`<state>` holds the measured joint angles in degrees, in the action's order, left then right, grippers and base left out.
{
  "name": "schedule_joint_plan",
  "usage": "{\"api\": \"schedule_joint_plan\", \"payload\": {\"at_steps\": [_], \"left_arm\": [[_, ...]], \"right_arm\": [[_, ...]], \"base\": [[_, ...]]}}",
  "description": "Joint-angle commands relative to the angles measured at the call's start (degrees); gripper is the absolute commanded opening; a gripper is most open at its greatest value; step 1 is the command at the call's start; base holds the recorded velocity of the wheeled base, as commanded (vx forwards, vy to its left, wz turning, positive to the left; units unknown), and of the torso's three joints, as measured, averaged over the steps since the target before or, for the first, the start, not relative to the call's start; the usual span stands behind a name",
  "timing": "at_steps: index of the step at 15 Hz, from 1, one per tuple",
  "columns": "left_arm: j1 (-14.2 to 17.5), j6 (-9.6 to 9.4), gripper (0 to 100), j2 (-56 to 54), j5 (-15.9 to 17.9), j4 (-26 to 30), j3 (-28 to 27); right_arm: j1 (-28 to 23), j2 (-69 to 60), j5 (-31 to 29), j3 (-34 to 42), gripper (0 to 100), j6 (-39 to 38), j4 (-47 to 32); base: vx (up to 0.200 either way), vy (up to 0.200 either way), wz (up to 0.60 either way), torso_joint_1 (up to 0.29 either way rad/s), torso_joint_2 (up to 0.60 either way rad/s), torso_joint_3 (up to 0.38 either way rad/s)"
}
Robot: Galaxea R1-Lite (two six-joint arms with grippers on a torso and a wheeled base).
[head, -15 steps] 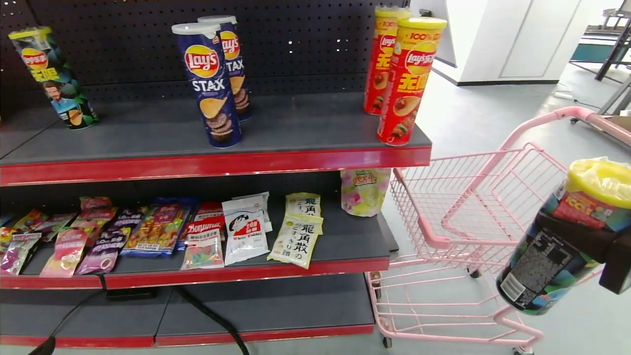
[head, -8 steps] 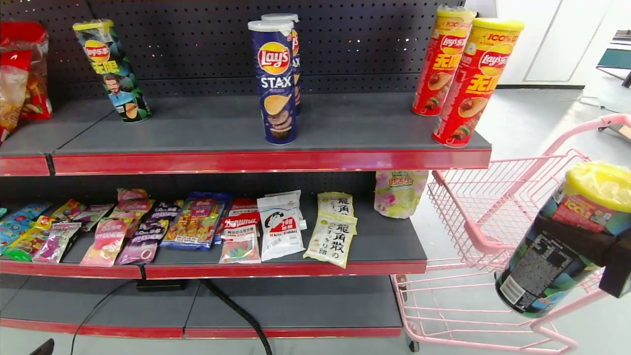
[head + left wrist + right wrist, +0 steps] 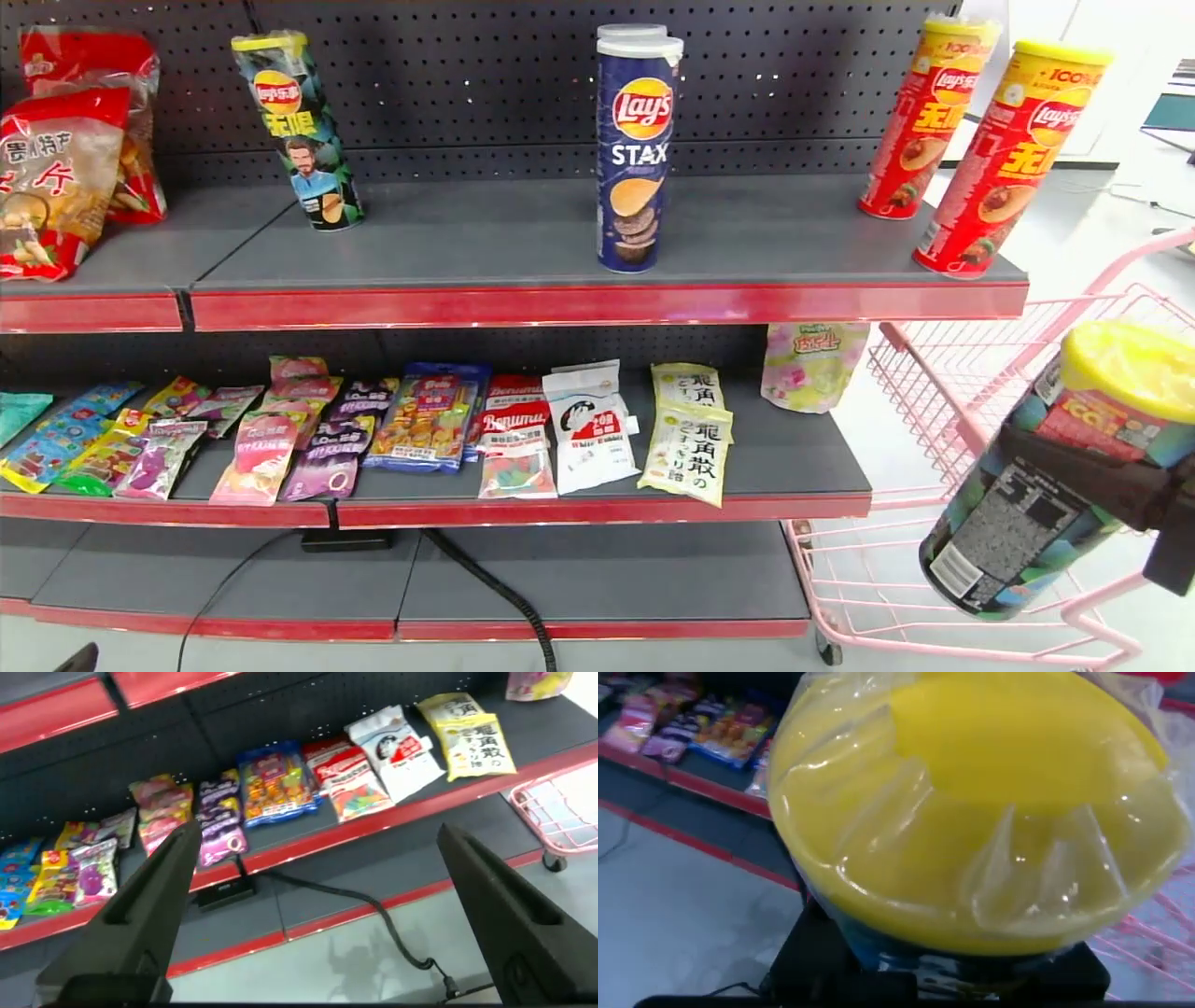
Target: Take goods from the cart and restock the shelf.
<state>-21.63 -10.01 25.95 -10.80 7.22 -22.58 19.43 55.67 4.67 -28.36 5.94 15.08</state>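
The left gripper (image 3: pixel 329 917) hangs low in front of the shelf's lower boards. Its two black fingers (image 3: pixel 154 910) are spread wide with nothing between them.

On the top board of the shelf (image 3: pixel 597 305), red snack bags (image 3: pixel 58 159) stand at the far left. Next comes a dark green chip can (image 3: pixel 301 131) with a yellow lid, leaning slightly. Near the middle stand two blue chip cans (image 3: pixel 638 154), one straight behind the other. At the right end are two red chip cans (image 3: pixel 1016 159) with yellow lids, the nearer one at the board's front corner.

On the board below, flat candy packets (image 3: pixel 280 439) lie in rows on the left. A white packet (image 3: pixel 590 437) and two yellow-white packets (image 3: pixel 691 441) lie toward the right, and a pastel pouch (image 3: pixel 810 366) stands at the back right. A black cable (image 3: pixel 490 583) runs over the bottom board.

The pink cart (image 3: pixel 943 411) stands just beside the shelf's right end. In front of the cart, the right gripper (image 3: pixel 1083 467) is clamped across the held chip can (image 3: pixel 1018 523). This can is dark green with a yellow film-wrapped lid (image 3: pixel 971 803), and it is tilted with the lid up and to the right, off the shelf.
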Motion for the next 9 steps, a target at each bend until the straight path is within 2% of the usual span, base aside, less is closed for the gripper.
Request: {"api": "schedule_joint_plan", "payload": {"at_steps": [1,4,6,9], "left_arm": [[0.01,-0.01,100,-0.2,-0.01,-0.01,-0.01],[0.01,-0.1,100,-0.47,-0.01,-0.1,-0.01],[0.01,-0.1,100,-0.47,-0.01,-0.1,-0.01],[0.01,-0.19,100,-0.38,-0.01,-0.1,-0.01]], "right_arm": [[0.87,-0.65,2.54,-0.38,0,0.04,0.04],[1.57,0.14,8.34,-0.91,0,0.04,0.04],[3.6,0.84,8.43,-0.82,0,0.04,0.13],[3.86,1.63,8.16,-0.82,0,0.57,0.3]], "base": [[0.0,0.2,0.0,0.002,0.0,0.007],[0.0,0.2,0.0,0.004,0.0,0.006],[0.0,0.2,0.0,0.002,0.0,0.005],[0.0,0.2,0.0,0.001,0.0,0.002]]}}
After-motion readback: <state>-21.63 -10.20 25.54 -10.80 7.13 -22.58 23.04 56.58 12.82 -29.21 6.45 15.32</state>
